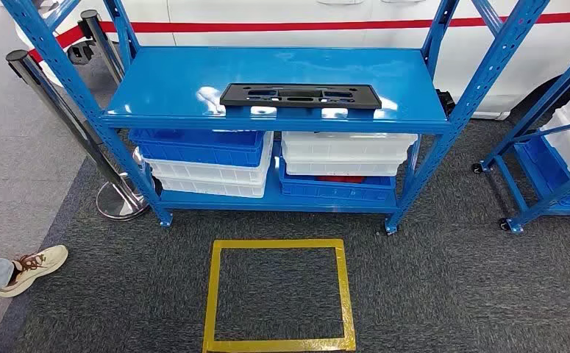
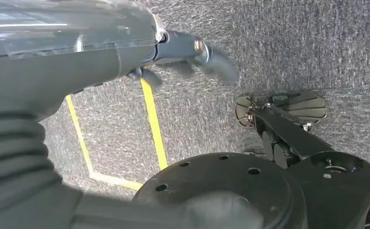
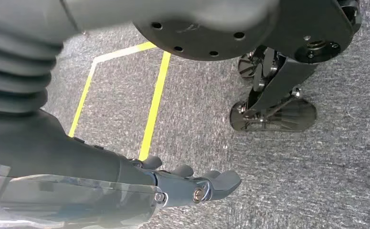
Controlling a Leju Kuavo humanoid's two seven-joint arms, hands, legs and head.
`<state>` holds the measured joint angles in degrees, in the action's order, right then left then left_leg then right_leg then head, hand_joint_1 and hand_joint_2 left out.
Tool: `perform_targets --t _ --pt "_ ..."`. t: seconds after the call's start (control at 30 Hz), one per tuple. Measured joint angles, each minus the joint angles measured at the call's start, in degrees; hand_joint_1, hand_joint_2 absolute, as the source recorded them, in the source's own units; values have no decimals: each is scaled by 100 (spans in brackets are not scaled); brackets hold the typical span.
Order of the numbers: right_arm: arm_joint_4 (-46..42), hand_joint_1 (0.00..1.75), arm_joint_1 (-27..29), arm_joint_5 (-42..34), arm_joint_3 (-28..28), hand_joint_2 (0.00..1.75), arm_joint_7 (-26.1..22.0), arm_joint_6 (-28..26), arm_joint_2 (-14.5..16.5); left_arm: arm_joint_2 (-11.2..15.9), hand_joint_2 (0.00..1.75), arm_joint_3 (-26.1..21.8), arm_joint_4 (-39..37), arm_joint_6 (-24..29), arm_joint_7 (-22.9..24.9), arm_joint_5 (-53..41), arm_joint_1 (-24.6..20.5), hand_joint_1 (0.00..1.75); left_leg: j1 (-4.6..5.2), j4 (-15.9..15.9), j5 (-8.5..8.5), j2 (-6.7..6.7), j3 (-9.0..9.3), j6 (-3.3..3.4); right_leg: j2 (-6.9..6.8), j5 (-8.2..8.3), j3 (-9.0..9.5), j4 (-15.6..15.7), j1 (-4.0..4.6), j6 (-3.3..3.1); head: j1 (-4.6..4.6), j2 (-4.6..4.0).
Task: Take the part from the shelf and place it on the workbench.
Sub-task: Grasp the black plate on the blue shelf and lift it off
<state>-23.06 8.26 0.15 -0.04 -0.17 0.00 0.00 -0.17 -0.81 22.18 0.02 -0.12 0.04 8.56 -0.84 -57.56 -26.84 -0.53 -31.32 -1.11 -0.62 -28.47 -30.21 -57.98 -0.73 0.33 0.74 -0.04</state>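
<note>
Blue metal shelf (image 1: 193, 95) dead ahead in the head view, and on its top deck lies the part (image 1: 300, 95), a flat black plastic panel with cut-outs, lying lengthwise near the front edge, glare spots just at its 6 o'clock. Below it, the lower level carries stacked bins: a blue bin (image 1: 197, 145) on top of white bins (image 1: 208, 179) at the 8 o'clock side, and white bins (image 1: 348, 153) over a blue bin (image 1: 337, 188) at the 4 o'clock side, with something red just peeking out between them; what it is, hard to tell. The other bins' contents are hidden by the stacking. At 6 o'clock from the shelf, a yellow tape square (image 1: 278, 294) marks the dark carpet. A second blue rack (image 1: 543, 158) with bins is cut off at 3 o'clock. A person's shoe (image 1: 35, 268) sits at 8 o'clock, beside a chrome stanchion (image 1: 68, 110).

The left robot hand (image 2: 187, 57) hangs over the carpet, fingers loose and apart, holding nothing, blurred. The right robot hand (image 3: 192, 183) likewise hangs empty, fingers extended.
</note>
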Motion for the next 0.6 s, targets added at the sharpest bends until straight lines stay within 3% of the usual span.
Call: perform_targets --t 0.47,0.6 --pt "0 0 -1 -1 -3 175 0 0 0 0 175 -5 0 0 -3 5 -8 0 0 0 0 0 0 0 0 0 0 0 0 0 0 -1" --pt "18 0 -42 140 -199 175 -6 0 4 0 175 -251 -2 -2 -50 -116 -75 0 0 0 0 0 0 0 0 0 1 0 0 0 0 -1"
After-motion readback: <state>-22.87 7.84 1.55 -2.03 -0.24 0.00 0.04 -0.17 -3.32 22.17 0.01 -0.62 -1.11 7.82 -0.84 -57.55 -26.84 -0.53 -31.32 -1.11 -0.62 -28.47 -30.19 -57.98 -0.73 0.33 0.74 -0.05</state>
